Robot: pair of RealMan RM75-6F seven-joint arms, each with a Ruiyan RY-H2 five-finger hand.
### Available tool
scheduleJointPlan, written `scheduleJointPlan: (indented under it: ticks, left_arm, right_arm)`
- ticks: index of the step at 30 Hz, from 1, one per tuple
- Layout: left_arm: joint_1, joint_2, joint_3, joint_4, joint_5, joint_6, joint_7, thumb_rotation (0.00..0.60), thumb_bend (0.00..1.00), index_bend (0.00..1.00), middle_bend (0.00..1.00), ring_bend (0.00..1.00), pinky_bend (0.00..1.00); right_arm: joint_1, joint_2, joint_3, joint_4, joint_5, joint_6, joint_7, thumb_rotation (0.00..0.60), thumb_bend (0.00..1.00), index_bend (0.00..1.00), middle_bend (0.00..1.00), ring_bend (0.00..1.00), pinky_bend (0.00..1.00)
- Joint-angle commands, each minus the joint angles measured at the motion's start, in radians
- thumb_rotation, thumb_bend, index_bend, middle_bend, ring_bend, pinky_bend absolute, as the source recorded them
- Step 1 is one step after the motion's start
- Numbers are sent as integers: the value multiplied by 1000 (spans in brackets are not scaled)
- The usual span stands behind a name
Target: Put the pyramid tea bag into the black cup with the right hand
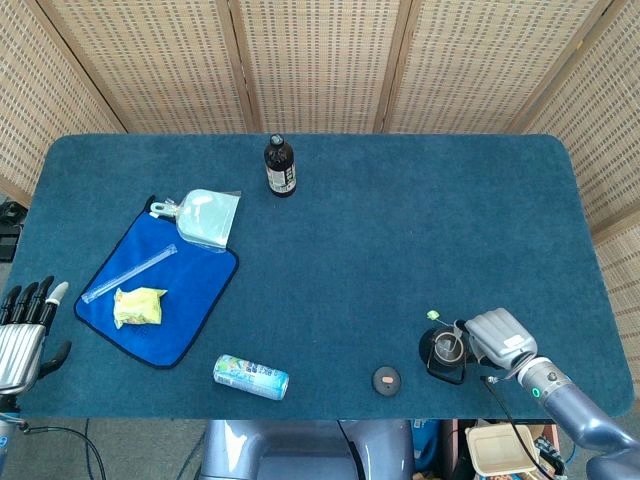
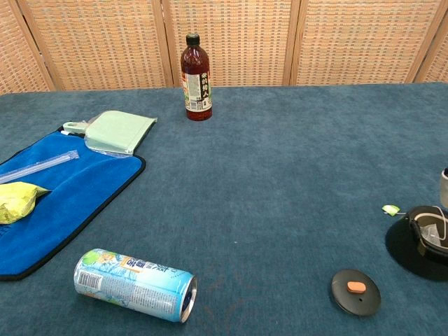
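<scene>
The black cup (image 1: 445, 353) stands near the table's front right, and in the chest view the black cup (image 2: 428, 241) is cut by the right edge. The pale pyramid tea bag (image 1: 447, 347) lies inside it. Its string runs over the rim to the green tag (image 1: 433, 315), which rests on the cloth; the chest view also shows the green tag (image 2: 390, 209). My right hand (image 1: 500, 337) is just right of the cup, holding nothing, fingers off the rim. Only a fingertip (image 2: 444, 187) shows in the chest view. My left hand (image 1: 22, 335) hangs off the front left, fingers spread, empty.
The cup's black lid (image 1: 386, 379) lies left of the cup. A drink can (image 1: 251, 377) lies on its side at the front. A blue cloth (image 1: 190, 290) with a yellow packet, a tube and a dustpan is at left. A dark bottle (image 1: 280, 167) stands at the back.
</scene>
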Motion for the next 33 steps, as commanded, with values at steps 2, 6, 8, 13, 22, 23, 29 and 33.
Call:
scheduleJointPlan:
  ticks: [2, 6, 8, 13, 22, 23, 29, 33]
  left_arm:
    - [2, 1, 1, 1, 0, 2, -2, 600, 349, 0, 0, 0, 0]
    - [4, 2, 1, 1, 1, 4, -6, 600, 349, 0, 0, 0, 0]
    - [5, 2, 0, 0, 2, 7, -8, 600, 349, 0, 0, 0, 0]
    - [10, 3, 2, -1, 3, 12, -14, 600, 349, 0, 0, 0, 0]
    - [24, -5, 7, -2, 19, 37, -23, 600, 348, 0, 0, 0, 0]
    - [25, -5, 8, -3, 20, 40, -23, 600, 348, 0, 0, 0, 0]
    - [37, -13, 15, -2, 39, 62, -29, 600, 349, 0, 0, 0, 0]
    - [42, -18, 18, 5, 52, 73, -40, 600, 349, 0, 0, 0, 0]
  right_arm:
    - [-28, 22, 13, -35, -42, 65, 13, 600, 1000, 354, 997, 1000, 1000]
    - [-66, 17, 25, -37, -94, 152, 24, 600, 961, 339, 931, 986, 1000]
    - [-103, -2, 41, -29, -123, 239, 39, 600, 926, 335, 888, 951, 1000]
    - [-196, -76, 65, 22, -194, 436, 62, 600, 845, 336, 769, 799, 914]
    - [-272, -122, 80, 28, -206, 553, 36, 600, 722, 294, 488, 485, 610]
    - [-277, -125, 81, 27, -207, 559, 33, 600, 714, 285, 463, 458, 584]
    - [-316, -154, 84, 32, -205, 602, 15, 600, 655, 199, 266, 243, 385]
    - [-344, -185, 83, 52, -211, 634, 3, 600, 624, 167, 221, 190, 314]
